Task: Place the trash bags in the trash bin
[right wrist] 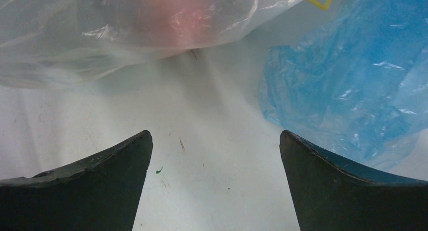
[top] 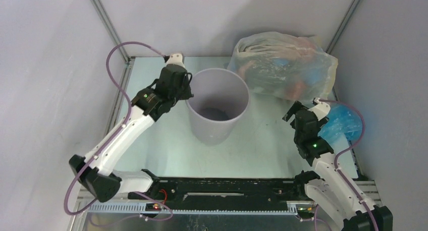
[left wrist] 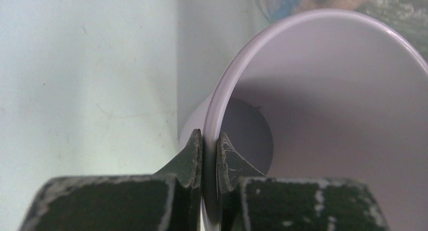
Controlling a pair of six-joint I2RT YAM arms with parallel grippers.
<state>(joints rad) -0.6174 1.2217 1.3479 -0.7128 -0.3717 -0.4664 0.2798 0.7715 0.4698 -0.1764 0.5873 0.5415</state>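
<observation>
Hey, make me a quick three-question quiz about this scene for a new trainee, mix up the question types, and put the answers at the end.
1. True or false: the light-blue trash bag already lies inside the trash bin.
2. What is the left gripper closed on? A) the bin's rim B) the trash bag C) nothing
3. Fill in: the right gripper hangs over the table beside the blue bag with its jaws ____.

Key: 1 false, it lies on the table by the right arm; 2 A; 3 open.
</observation>
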